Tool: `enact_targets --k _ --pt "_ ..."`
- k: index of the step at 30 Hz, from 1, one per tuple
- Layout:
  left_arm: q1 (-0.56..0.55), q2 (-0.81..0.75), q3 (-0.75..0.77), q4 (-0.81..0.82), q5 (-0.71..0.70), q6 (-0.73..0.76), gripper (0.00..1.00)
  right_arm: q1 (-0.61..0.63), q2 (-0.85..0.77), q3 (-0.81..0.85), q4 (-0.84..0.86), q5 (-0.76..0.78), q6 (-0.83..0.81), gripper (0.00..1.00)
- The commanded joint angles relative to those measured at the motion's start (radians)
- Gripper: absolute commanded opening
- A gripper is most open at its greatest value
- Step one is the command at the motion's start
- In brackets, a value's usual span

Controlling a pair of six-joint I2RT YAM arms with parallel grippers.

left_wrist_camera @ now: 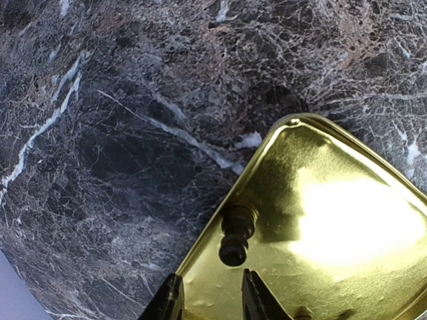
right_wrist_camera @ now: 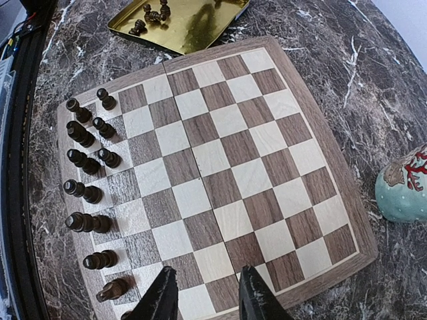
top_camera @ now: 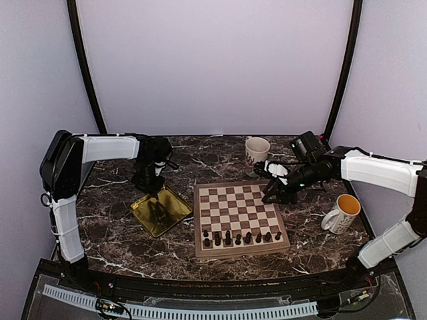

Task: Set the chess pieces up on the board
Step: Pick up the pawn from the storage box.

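Along the near edge of the square wooden chessboard with brown and cream squares [top_camera: 237, 203]: small dark brown turned chess pieces [top_camera: 240, 237], upright in a row on the last rank. A few more stand on the next rank towards the board's left end. The board's other squares are bare.

Left of the board, just beside the middle of its left edge, on the dark marble worktop [top_camera: 120, 233]: shiny gold square tray [top_camera: 175, 215] holding the pieces not yet placed. One piece [left_wrist_camera: 235, 235] lies on its side near a tray corner, and several more sit in a loose cluster [right_wrist_camera: 152, 13].

Left arm's fingers [left_wrist_camera: 168, 301]: over the tray, partly open and empty, with the lying piece just ahead of the tips.

Right arm's fingers [right_wrist_camera: 160, 300]: over the board's far-right part, parted, holding nothing.

Handling, as judged: the pieces look light, rigid, smooth and round in section. They would probably roll or skid on the polished tray, and their narrow bases would tip easily. The best hold seems to be across the slim stem between head and base. For the lying piece, the fingers should close square to its long axis. The pieces are not fragile, but an off-centre pinch could flick one away.
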Motion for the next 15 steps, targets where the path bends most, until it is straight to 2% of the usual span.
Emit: enact_targets --k 1,9,15 --pt "0.021 0.005 0.039 0.022 0.036 0.003 0.32 -0.007 -0.015 -0.007 0.026 -0.014 -0.004 0.32" --pt "0.033 0.041 0.069 0.052 0.078 0.019 0.31 -0.007 0.005 -0.008 0.02 -0.011 -0.011 0.32" --pt "0.038 0.053 0.071 0.06 0.091 0.026 0.22 -0.006 0.017 -0.006 0.017 -0.007 -0.014 0.32"
